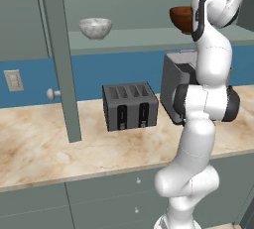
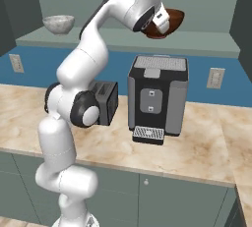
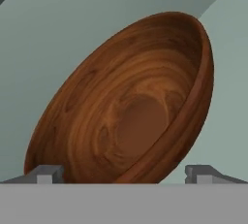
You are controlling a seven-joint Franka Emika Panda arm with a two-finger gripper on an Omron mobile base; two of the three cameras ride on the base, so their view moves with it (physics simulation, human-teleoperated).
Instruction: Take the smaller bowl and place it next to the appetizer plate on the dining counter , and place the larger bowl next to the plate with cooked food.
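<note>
Hand view: claw (image 3: 123, 175) wide open, tips either side of the larger bowl (image 3: 131, 106), close up, nothing inside it, no grip. Base views add the shelf (image 2: 206, 46) carrying it above the coffee machine (image 2: 157, 96); smaller bowl (image 1: 95, 28) well apart at the shelf's left. Toaster (image 1: 130, 106) on counter (image 1: 44, 148).

The wooden bowl (image 3: 131, 111) sits right in front of the claw (image 3: 123, 173), its rim between the spread fingers. On the shelf (image 1: 139, 37) a wide gap separates it from the marbled bowl (image 1: 95, 27). Below, the coffee machine (image 2: 157, 96) and toaster (image 1: 130, 106) crowd the bench (image 1: 44, 143).
</note>
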